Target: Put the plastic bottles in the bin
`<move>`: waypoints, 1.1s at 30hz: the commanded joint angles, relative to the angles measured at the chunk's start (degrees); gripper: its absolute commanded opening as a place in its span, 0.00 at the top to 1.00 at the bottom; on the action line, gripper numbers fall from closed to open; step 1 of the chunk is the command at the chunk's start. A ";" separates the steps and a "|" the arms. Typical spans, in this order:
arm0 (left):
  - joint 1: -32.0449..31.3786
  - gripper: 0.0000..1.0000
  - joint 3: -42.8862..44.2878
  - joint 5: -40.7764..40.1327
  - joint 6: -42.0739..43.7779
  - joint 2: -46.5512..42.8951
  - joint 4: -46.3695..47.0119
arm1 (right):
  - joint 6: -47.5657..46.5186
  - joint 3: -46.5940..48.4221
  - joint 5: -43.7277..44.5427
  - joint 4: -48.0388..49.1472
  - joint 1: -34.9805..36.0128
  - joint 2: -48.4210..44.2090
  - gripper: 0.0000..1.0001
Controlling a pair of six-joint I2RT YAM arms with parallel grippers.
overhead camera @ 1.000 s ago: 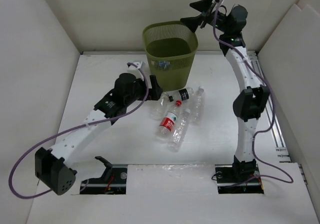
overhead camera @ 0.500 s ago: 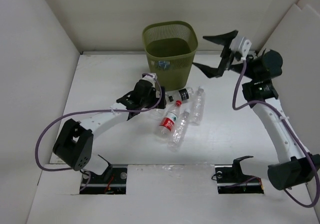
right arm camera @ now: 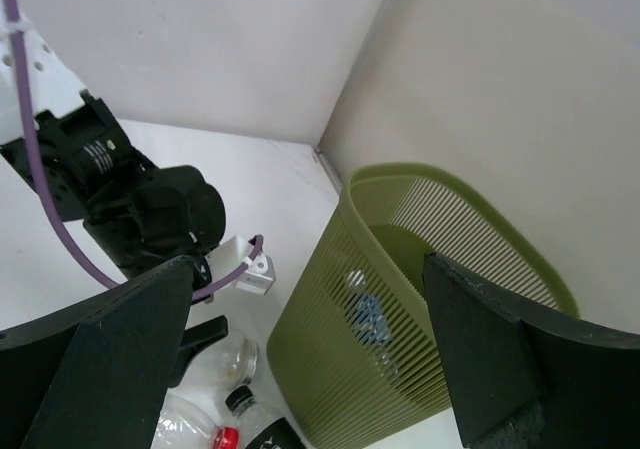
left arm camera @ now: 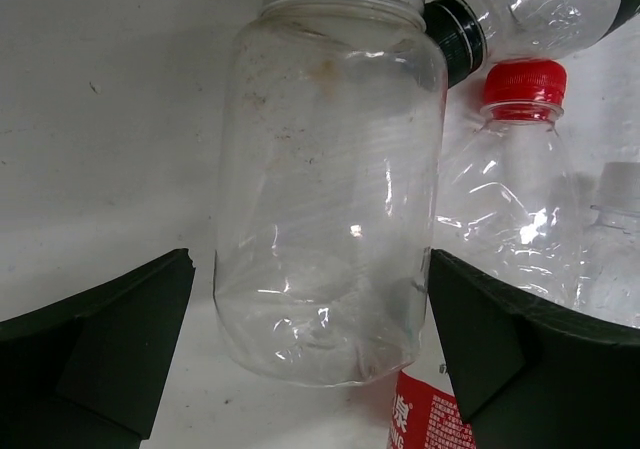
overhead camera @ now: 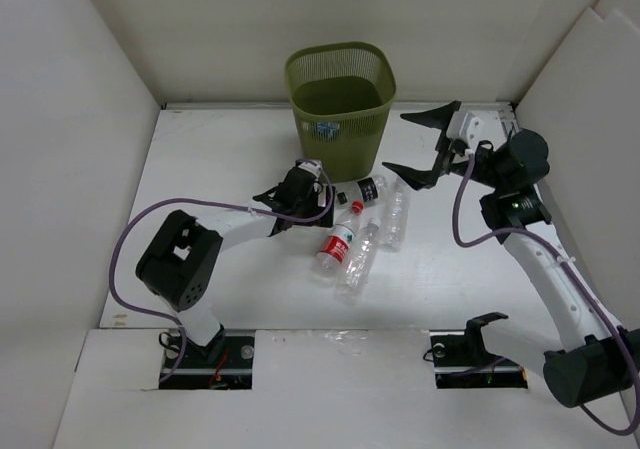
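Note:
The olive-green mesh bin (overhead camera: pixel 340 99) stands at the back centre. Several clear plastic bottles lie in front of it: a black-label one (overhead camera: pixel 368 189), a red-white-label one (overhead camera: pixel 338 244), two unlabelled ones (overhead camera: pixel 395 209) (overhead camera: pixel 357 264). My left gripper (overhead camera: pixel 320 207) is open, jaws on either side of a metal-lidded unlabelled bottle (left arm camera: pixel 325 199), not closed on it. My right gripper (overhead camera: pixel 415 144) is open and empty in the air, right of the bin (right arm camera: pixel 430 299). A blue-label bottle (right arm camera: pixel 370 314) shows through the bin's mesh.
White walls enclose the table on three sides. In the left wrist view a red-capped bottle (left arm camera: pixel 515 199) and a black-capped bottle (left arm camera: pixel 455 34) lie right beside the straddled one. The left arm's wrist (right arm camera: pixel 130 209) shows in the right wrist view.
My right gripper has moved from over the bin's rim down and to the right, still open. My left arm has moved down and its jaws now straddle the metal-lidded bottle.

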 commanded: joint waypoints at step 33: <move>-20.90 1.00 5.09 -24.14 3.76 -34.80 -4.34 | 8.73 1.01 -0.66 11.43 7.47 2.20 0.00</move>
